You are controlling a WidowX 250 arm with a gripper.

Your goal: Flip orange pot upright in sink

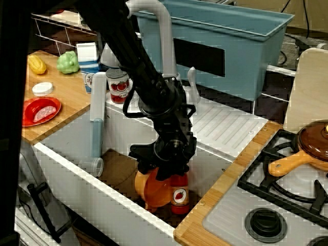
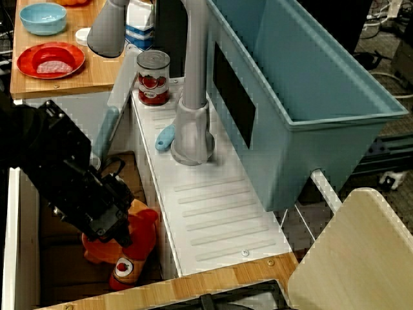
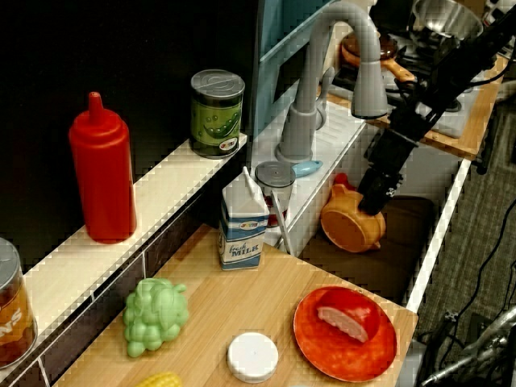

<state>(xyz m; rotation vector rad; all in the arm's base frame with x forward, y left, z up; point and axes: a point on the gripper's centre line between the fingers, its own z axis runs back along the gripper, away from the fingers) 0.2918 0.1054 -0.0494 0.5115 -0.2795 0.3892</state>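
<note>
The orange pot [image 1: 152, 188] lies tipped on its side low in the sink [image 1: 66, 160], close to the dark bottom at the right end. In the view from the counter its underside faces out [image 3: 351, 226]. My gripper [image 1: 165, 169] reaches down at a tilt from the black arm, and its fingers close on the pot's upper rim. From above, the gripper [image 2: 120, 225] covers the left part of the pot [image 2: 143, 227]. How far the fingers reach into the pot is hidden.
A red ketchup bottle [image 1: 180, 198] lies against the pot's right side. The grey faucet [image 1: 165, 43] arches just behind the arm. A pale blue cylinder [image 1: 96, 128] leans in the sink's left corner. A tomato can [image 1: 118, 86], the blue-grey tub [image 1: 225, 46] and the stove with a brown pan [image 1: 313, 143] surround the sink.
</note>
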